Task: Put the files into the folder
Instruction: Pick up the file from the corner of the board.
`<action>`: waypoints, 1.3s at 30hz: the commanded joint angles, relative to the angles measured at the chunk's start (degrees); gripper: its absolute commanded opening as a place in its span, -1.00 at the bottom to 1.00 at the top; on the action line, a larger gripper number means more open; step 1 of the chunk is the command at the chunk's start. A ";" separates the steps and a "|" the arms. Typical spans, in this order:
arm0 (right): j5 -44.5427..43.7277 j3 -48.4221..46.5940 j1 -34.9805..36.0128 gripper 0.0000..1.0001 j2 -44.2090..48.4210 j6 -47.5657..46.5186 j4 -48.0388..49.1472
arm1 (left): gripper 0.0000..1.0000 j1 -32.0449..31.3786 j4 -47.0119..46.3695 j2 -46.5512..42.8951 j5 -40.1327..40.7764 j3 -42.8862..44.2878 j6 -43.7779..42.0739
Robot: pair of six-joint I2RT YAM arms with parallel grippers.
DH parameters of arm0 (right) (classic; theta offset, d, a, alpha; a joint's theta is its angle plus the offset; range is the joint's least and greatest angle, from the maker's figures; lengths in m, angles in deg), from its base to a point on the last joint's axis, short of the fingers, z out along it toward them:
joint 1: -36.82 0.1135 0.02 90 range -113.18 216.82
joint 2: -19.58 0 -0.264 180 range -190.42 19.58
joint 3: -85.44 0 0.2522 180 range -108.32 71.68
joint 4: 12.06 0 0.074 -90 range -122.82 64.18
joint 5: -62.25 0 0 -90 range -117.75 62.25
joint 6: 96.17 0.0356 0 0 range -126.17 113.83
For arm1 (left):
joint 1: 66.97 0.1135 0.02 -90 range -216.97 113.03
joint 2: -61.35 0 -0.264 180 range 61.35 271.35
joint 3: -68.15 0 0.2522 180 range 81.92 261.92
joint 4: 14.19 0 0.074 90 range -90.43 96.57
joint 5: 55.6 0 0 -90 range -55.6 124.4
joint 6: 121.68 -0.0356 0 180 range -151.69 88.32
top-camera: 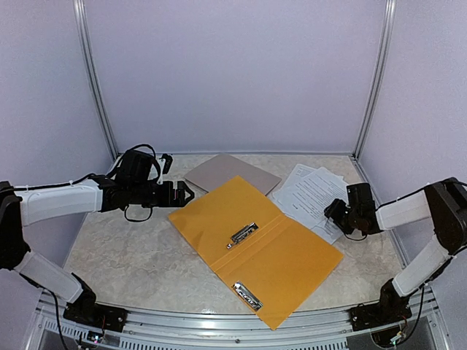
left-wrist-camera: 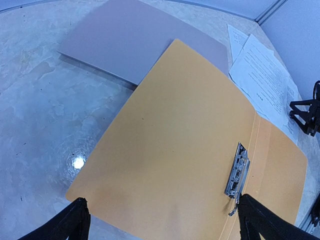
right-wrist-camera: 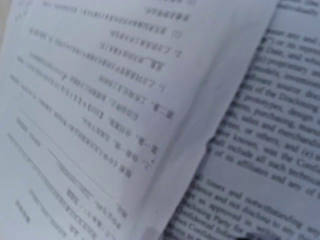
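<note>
The folder [top-camera: 211, 215] lies open, two metal clips [top-camera: 244, 232] inside; sheets [top-camera: 314, 189] lie just right, their print blurred. Left gripper [top-camera: 186, 193] gapes wide, empty; right gripper is partly open; whether it is moving cannot be told.

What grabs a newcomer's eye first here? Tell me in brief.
The bright orange folder, lying open flat in the middle of the table, stands out first. Next come the white printed sheets fanned out at its far right, with the right claw at their near edge. The left claw hangs open at the folder's left corner.
</note>
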 commanded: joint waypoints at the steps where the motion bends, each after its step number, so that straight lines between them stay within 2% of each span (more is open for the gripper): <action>1: 2.30 2.10 -1.73 0.25 -3.43 4.64 7.12 | 0.97 -0.05 -0.97 -0.04 -0.86 -0.76 0.04; 10: 8.17 5.20 -2.49 -0.01 -10.07 10.06 24.67 | 0.98 -0.05 -0.47 0.37 -0.51 -0.35 0.13; 19: 11.81 -0.31 -2.46 -0.05 -17.00 9.92 26.52 | 0.98 -0.05 0.14 1.03 -0.03 0.14 -0.13; 25: 12.94 -2.05 -2.48 -0.18 -20.29 10.32 28.90 | 0.98 -0.05 0.47 1.10 0.21 0.40 -0.13; 32: 13.65 -3.69 -2.43 -0.48 -21.96 9.51 30.92 | 0.98 -0.13 0.79 1.51 0.51 0.50 -0.13; 37: 12.32 -4.23 -2.46 -0.94 -20.35 7.00 29.74 | 0.97 -0.35 0.88 1.95 0.31 0.74 -0.09; 39: 10.91 -4.23 -2.48 -1.00 -17.86 5.05 27.84 | 0.98 -0.47 0.89 2.13 0.55 0.89 -0.13</action>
